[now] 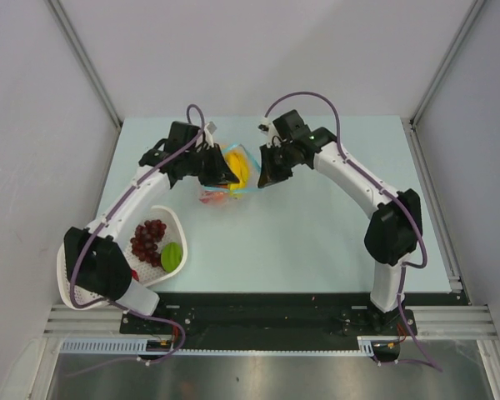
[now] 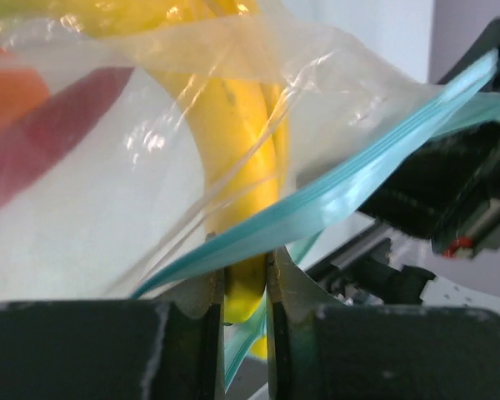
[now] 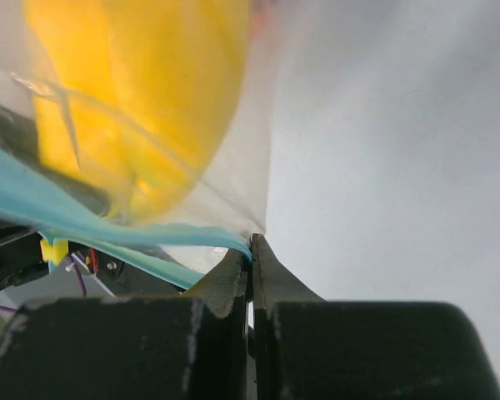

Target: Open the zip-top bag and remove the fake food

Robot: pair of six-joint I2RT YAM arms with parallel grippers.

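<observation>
Reaching inward to the far middle from either side, left gripper [image 2: 244,279] pinches the banana's tip and right gripper [image 3: 251,250] pinches the bag [image 2: 108,208], banana [image 2: 242,167] inside.

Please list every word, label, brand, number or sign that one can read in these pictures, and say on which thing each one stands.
There are none.
No writing can be read on the bag, its zip strip, the basket, the grapes, the left arm or the right arm.
Both wrist views are close and blurred; no print shows there.
</observation>
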